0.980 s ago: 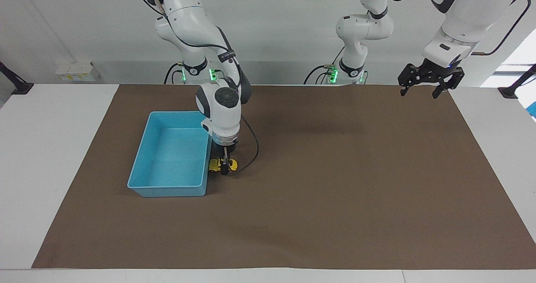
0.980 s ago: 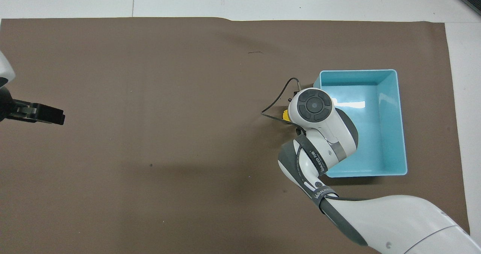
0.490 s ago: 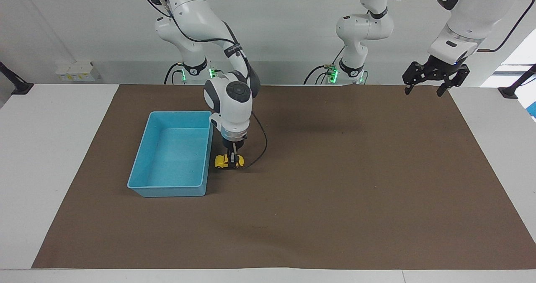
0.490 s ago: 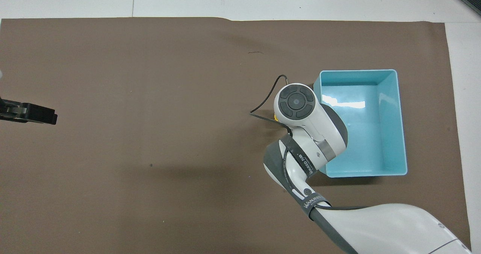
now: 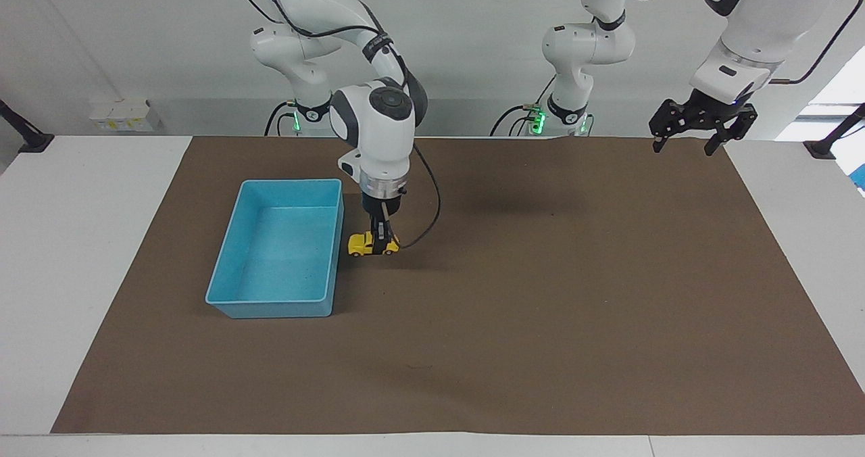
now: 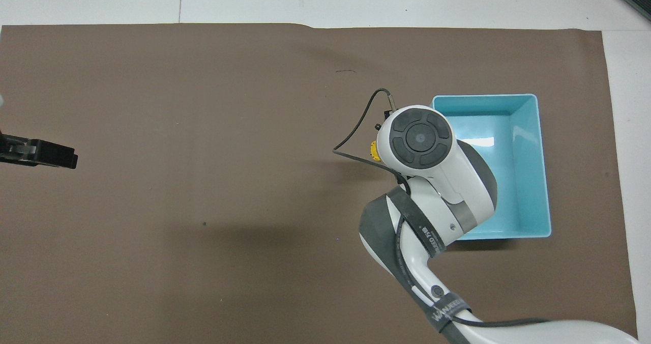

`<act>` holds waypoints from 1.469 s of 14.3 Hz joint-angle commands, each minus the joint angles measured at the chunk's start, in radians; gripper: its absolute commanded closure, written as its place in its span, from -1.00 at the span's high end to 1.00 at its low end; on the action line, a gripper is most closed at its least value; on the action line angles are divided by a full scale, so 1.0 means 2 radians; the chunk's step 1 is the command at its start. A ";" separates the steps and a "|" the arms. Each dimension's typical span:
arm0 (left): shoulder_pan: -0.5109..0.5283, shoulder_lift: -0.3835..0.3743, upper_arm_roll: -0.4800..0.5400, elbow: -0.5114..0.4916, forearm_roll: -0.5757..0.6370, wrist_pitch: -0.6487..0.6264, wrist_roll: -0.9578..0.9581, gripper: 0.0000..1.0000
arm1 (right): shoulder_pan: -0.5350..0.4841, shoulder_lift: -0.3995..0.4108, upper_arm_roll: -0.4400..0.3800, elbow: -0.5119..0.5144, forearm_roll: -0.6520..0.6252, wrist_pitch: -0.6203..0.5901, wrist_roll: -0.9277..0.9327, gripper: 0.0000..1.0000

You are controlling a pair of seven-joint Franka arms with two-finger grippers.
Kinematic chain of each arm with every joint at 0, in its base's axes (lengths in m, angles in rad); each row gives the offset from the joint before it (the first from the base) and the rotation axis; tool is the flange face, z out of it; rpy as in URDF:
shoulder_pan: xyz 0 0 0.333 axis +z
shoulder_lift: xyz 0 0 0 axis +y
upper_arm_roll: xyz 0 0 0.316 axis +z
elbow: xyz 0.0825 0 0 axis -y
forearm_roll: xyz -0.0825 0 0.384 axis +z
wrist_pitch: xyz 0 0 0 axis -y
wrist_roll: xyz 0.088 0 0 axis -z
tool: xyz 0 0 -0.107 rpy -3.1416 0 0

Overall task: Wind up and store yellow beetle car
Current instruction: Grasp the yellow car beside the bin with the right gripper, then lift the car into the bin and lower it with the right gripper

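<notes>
The yellow beetle car (image 5: 372, 245) is pinched in my right gripper (image 5: 382, 239), which points straight down and holds it a little above the brown mat, beside the blue bin (image 5: 277, 307) on the side toward the left arm's end. In the overhead view only a yellow edge of the car (image 6: 374, 151) shows past the right wrist, which hides the fingers. The blue bin (image 6: 543, 171) holds nothing. My left gripper (image 5: 682, 147) is open and holds nothing, up over the mat's corner at the left arm's end, where the arm waits; it also shows in the overhead view (image 6: 51, 155).
The brown mat (image 5: 540, 308) covers most of the white table. A black cable (image 5: 426, 220) loops off the right wrist beside the car.
My right gripper has risen with the car, lifting it off the mat and a little away from the bin. The left gripper stayed about where it was.
</notes>
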 commanded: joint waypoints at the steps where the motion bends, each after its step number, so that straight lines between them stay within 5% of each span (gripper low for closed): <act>1: 0.002 -0.009 -0.001 -0.006 0.004 -0.002 0.000 1.00 | -0.009 -0.034 0.003 -0.006 0.051 -0.024 -0.094 -1.00; 15: 0.002 -0.009 -0.001 -0.006 0.004 -0.001 0.000 1.00 | -0.010 -0.047 0.004 -0.005 0.048 -0.052 -0.412 -1.00; 21: 0.002 -0.009 -0.001 -0.006 0.004 -0.001 0.000 1.00 | -0.038 -0.096 0.000 -0.009 0.052 -0.097 -0.540 -1.00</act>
